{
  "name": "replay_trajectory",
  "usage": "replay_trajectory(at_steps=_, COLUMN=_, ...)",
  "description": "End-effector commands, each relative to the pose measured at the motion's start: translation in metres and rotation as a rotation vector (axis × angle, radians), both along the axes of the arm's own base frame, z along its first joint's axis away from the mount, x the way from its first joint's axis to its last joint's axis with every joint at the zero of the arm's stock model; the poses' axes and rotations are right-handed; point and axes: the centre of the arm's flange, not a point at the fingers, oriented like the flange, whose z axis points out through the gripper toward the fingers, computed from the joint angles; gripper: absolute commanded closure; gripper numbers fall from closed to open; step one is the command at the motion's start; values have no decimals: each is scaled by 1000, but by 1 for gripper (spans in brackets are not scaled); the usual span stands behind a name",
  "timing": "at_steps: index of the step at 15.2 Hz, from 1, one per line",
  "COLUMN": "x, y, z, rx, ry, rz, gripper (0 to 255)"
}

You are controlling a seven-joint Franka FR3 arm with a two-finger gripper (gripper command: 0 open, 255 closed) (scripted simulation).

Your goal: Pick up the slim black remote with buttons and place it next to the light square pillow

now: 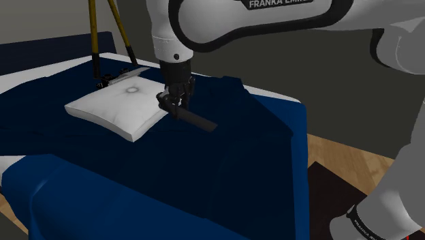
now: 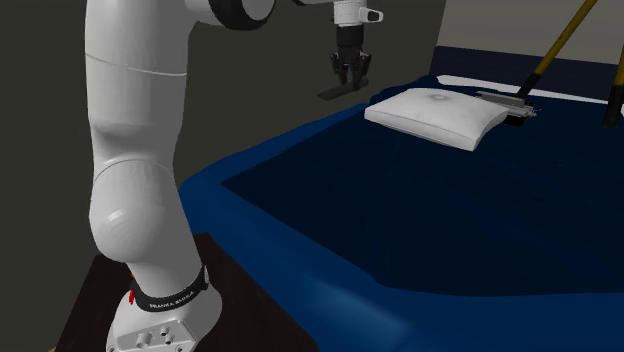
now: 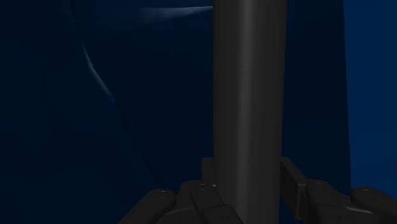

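**Held remote beside the pillow.** My gripper (image 1: 174, 102) hangs from the arm above the bed (image 1: 238, 160), fingers pointing down. They are pinched on one end of the remote (image 1: 197, 121), a slim dark bar. In the shoulder view the bar's free end slants down and away from the pillow (image 1: 119, 109), toward that view's right.

In the second exterior view, my gripper (image 2: 350, 78) and the remote (image 2: 340, 93) stand over the bed's (image 2: 480, 215) edge. The bar shows against the grey wall, clear of the dark blue cover. The white square pillow (image 2: 435, 113) lies flat just beside it, near the bed's far corner.

In the wrist view, the remote (image 3: 248, 95) runs as a long grey bar straight out from my gripper (image 3: 249, 181). A black finger (image 3: 294, 181) presses on each side, with blue cover beneath.

Two yellow poles (image 1: 95, 41) on dark feet stand at the pillow's far edge. A wooden floor (image 1: 340, 155) shows beyond the bed's corner.
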Motion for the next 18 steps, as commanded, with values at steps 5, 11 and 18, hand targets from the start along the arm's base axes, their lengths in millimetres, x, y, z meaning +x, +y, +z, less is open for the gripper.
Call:
replay_trajectory(at_steps=5, x=81, y=24, z=1, rx=-1, ry=-1, rz=-2, gripper=255)
replay_trajectory(at_steps=11, x=81, y=24, z=-31, rx=-1, ry=-1, rz=-2, gripper=255)
replay_trajectory(at_steps=18, x=81, y=24, z=-68, rx=-1, ry=-1, rz=-2, gripper=255)
